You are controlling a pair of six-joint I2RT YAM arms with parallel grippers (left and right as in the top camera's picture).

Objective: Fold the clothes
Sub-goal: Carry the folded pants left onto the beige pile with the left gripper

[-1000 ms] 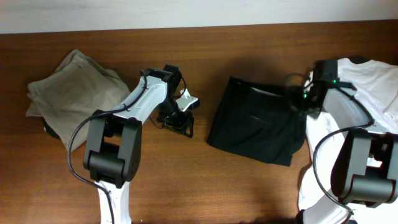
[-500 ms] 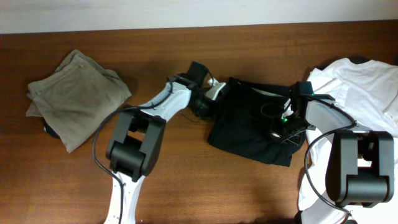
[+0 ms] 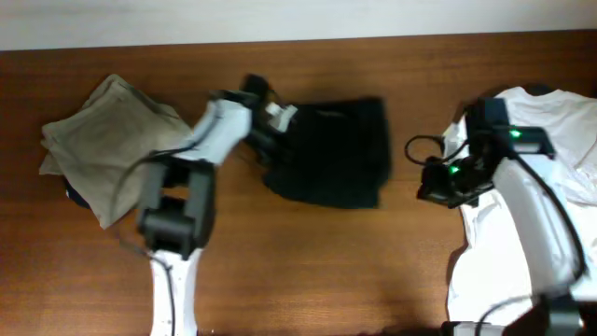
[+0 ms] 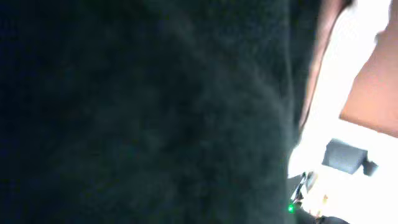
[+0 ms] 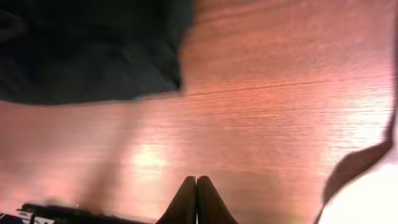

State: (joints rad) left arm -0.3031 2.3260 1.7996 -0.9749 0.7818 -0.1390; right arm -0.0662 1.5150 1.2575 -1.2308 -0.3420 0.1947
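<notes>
Black shorts (image 3: 336, 149) now lie further left, pinched in my closed left gripper (image 3: 272, 126); right gripper (image 5: 196, 186) is closed on nothing, so I risk the fold bunching or dragging open.

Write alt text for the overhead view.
The left pincer grips the black garment at its left edge, centre frame. A khaki garment lies far left, a white shirt far right; the shut right pincer hangs beside the shirt.

No readable lettering anywhere right now: nothing legible on the black garment (image 3: 336, 154), the khaki garment (image 3: 107, 145) at left, or the white shirt (image 3: 574, 117) at right.
</notes>
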